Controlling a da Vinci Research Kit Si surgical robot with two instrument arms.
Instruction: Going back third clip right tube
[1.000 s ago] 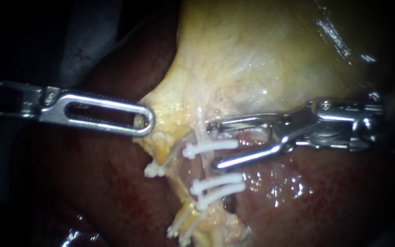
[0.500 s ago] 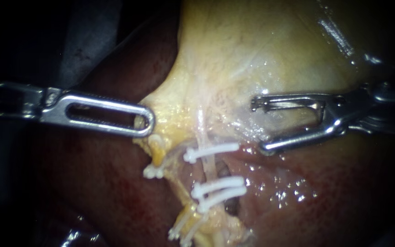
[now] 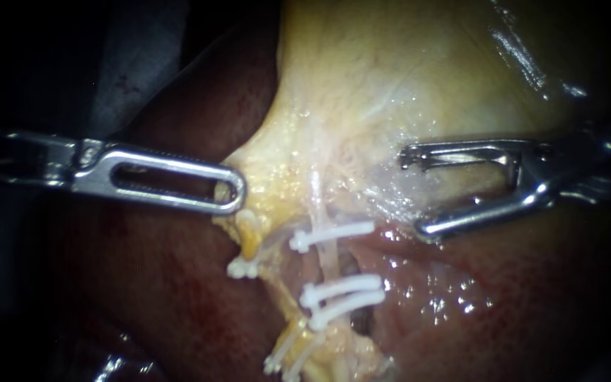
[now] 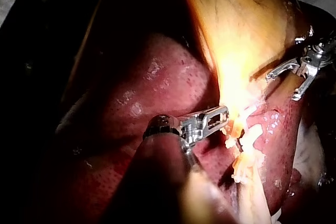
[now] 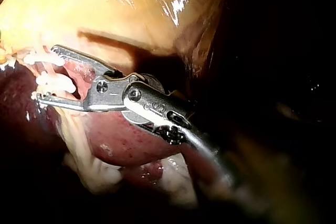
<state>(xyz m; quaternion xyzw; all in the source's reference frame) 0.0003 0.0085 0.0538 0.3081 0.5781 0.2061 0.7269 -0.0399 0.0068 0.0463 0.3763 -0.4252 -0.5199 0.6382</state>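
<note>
The yellow gallbladder [image 3: 404, 78] narrows down to a pale right tube [image 3: 328, 256] crossed by three white clips: one upper clip [image 3: 332, 235] and a lower pair [image 3: 342, 293]. My right instrument [image 3: 413, 192] hangs to the right of the upper clip, jaws open and empty, clear of the tube. My left instrument [image 3: 229, 192] has its slotted jaws shut on the gallbladder's edge. More white clips [image 3: 242, 267] sit on the left tube. The right wrist view has the open jaws [image 5: 46, 74] just short of the clips [image 5: 52, 82]. The left wrist view shows the left jaws [image 4: 220, 115] at the yellow tissue.
Dark red liver [image 3: 178, 297] lies below and to both sides of the tubes, wet and glistening to the right of the clips. Further clips [image 3: 277, 361] sit low on the strand of yellow tissue. The surroundings to the left are dark.
My right instrument has pulled back to the right, away from the upper clip that lay between its open jaws, which stays on the tube. The left instrument keeps its hold.
</note>
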